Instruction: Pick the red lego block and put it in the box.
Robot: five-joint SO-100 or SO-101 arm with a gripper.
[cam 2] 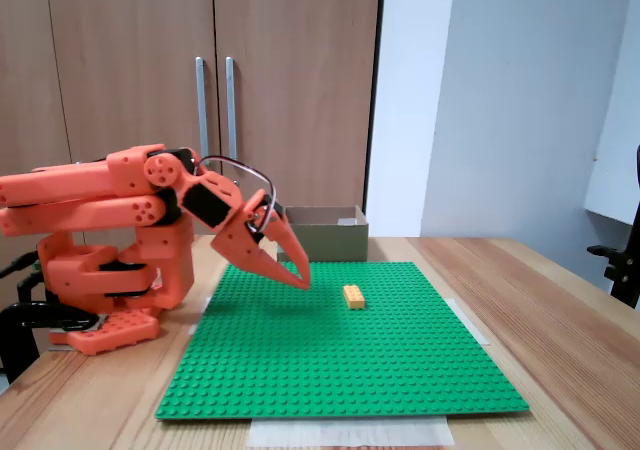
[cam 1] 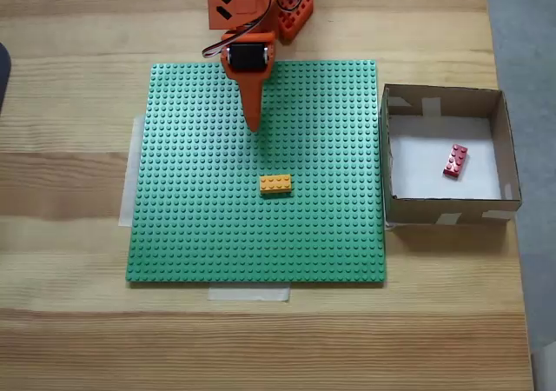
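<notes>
Pale tape [cam 2: 348, 432] at the front edge pins the big green studded baseplate [cam 2: 340, 355] to the wooden surface [cam 2: 560, 320], seen from the side fixed view. Going left to right from there: the orange arm is folded low over its base, and its jaws [cam 2: 300, 280] point down at the plate, hanging just above the studs, pressed together with nothing between them. Next comes a small yellow-orange plastic brick [cam 1: 275, 183], sitting on the plate a little beyond the tips. Furthest right in the top-down fixed view stands the square, shallow brown cardboard box [cam 1: 387, 161], just beside the plate's edge, and the small red rectangular lego block [cam 1: 455, 160] lies flat on its white floor, slightly askew. To my eye the job looks done. The risk now is a stray sweep: the low tips could snag the studs or knock the yellow-orange brick if the arm swings without lifting first.
</notes>
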